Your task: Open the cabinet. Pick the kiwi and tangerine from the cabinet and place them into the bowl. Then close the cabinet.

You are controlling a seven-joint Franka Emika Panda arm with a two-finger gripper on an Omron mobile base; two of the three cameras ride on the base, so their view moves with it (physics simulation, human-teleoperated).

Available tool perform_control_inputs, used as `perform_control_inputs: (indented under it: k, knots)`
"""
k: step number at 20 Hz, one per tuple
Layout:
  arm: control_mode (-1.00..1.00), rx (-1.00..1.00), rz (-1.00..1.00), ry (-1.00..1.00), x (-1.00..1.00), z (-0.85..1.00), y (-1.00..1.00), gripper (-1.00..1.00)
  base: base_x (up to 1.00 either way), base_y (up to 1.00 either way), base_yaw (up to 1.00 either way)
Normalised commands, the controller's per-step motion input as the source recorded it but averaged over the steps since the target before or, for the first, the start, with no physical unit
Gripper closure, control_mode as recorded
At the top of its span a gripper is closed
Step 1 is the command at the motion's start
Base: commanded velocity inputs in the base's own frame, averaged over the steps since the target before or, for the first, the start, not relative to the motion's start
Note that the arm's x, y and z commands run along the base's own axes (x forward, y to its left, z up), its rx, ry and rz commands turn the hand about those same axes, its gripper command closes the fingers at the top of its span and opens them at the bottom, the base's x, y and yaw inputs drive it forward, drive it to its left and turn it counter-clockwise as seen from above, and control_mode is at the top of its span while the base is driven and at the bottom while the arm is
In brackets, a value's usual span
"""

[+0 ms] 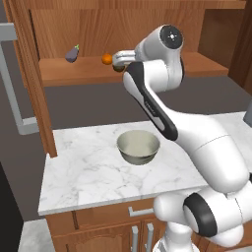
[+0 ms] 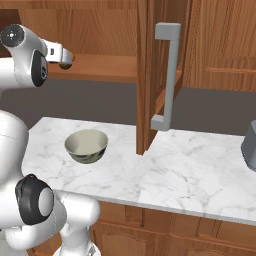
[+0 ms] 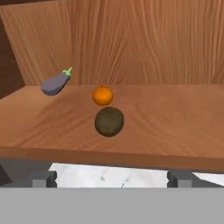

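Inside, the cabinet (image 1: 123, 29) stands open, its left door (image 1: 30, 74) swung out over the end of the marble counter (image 1: 83, 172) and its right door (image 2: 150, 75) edge-on in the right base view, long grey bar handle (image 2: 167, 75) facing out; on the wooden shelf (image 3: 175, 118), going left to right in the hand view, lies a small purple eggplant (image 3: 56, 82) with a green stem, well over toward the left wall; then the tangerine (image 3: 103, 95), near the middle of the shelf; then the kiwi (image 3: 109, 122), just in front of the tangerine and a touch to its right, the two fruits close together, whether touching I cannot tell; both sit back from the shelf's front edge; the gripper (image 3: 111, 178) hangs just outside that edge, lined up with the kiwi, its two dark fingertips (image 3: 41, 179) set wide apart with nothing between them; in the left base view the arm reaches up from the lower right to the shelf, the hand level with the tangerine (image 1: 107, 59); below on the counter the bowl (image 1: 138, 146) sits upright, pale inside showing, well apart from the shelf; at the far right edge of the right base view a grey object (image 2: 250, 142) rests on the counter, too cropped to tell what it is.
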Motion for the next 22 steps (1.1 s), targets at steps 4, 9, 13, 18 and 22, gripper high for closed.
perform_control_inputs:
  k: [4, 9, 13, 18, 22]
  knots:
    - [-1.00, 0.00, 0.00, 0.09, 0.20, -0.03, 0.00, -1.00, 0.00, 0.00, 0.00]
    - [-1.00, 0.00, 0.00, 0.02, 0.26, -0.01, 0.03, -1.00, 0.00, 0.00, 0.00]
    - [-1.00, 0.00, 0.00, 0.00, 0.19, -0.14, 0.07, -1.00, 0.00, 0.00, 0.00]
    - [-1.00, 0.00, 0.00, 0.00, 0.09, -0.50, 0.11, -1.00, 0.00, 0.00, 0.00]
    - [-1.00, 0.00, 0.00, 0.00, 0.00, -0.04, 0.00, -1.00, 0.00, 0.00, 0.00]
